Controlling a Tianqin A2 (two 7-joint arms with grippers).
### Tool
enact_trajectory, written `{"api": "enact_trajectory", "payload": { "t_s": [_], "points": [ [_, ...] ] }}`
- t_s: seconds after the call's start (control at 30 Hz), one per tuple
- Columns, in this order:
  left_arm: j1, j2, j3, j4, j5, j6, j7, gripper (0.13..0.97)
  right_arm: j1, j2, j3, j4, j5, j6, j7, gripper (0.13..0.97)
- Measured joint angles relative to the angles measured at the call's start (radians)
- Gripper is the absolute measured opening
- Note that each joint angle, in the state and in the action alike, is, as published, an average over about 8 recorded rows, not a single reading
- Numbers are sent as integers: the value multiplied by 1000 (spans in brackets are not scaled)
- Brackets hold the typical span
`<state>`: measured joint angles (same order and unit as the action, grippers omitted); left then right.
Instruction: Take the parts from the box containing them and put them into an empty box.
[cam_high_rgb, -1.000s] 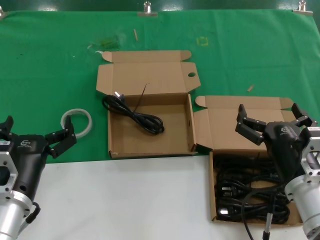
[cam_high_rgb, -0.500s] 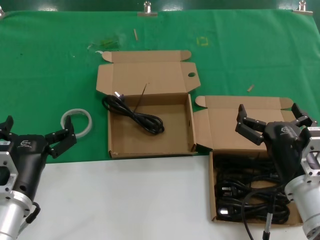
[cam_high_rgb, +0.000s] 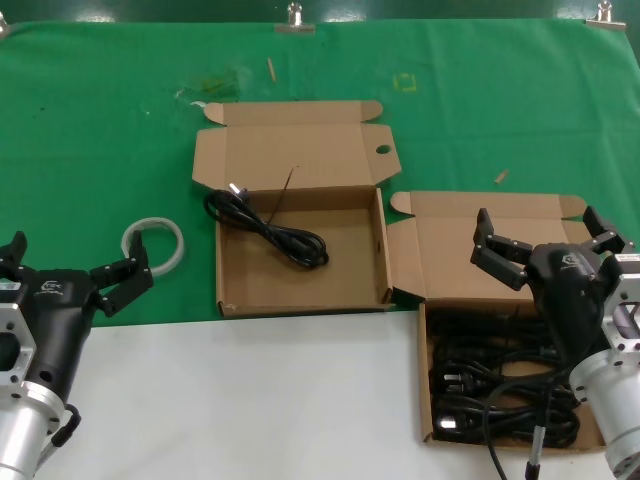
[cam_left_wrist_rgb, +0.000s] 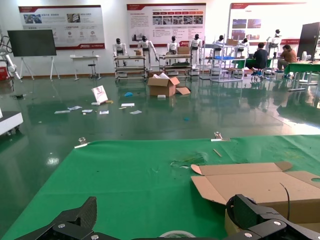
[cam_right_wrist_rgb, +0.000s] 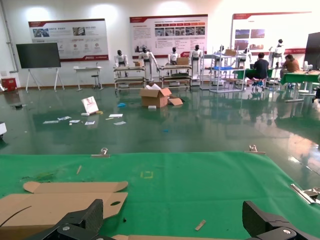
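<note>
Hovering with fingers spread above source box (cam_high_rgb: 428, 400): right gripper (cam_high_rgb: 545, 245), empty. Tangled power cords (cam_high_rgb: 500, 385) inside risk lifting several together. One cord (cam_high_rgb: 270, 232) lies in receiving box (cam_high_rgb: 226, 290). Left gripper (cam_high_rgb: 70, 272) parked, spread, near tape ring (cam_high_rgb: 154, 244).

My right gripper (cam_high_rgb: 548, 242) is hiding part of the cord pile (cam_high_rgb: 500, 385), so I cannot count cords.
</note>
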<state>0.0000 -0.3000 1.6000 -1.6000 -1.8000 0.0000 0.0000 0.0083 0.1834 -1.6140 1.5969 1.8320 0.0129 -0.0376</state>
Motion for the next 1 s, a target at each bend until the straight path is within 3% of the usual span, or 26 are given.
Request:
{"api": "enact_trajectory", "payload": {
  "t_s": [1.0],
  "points": [
    [0, 0, 0, 0, 0, 0, 0, 965, 0, 0, 0, 0, 0, 0, 0, 966]
  ]
}}
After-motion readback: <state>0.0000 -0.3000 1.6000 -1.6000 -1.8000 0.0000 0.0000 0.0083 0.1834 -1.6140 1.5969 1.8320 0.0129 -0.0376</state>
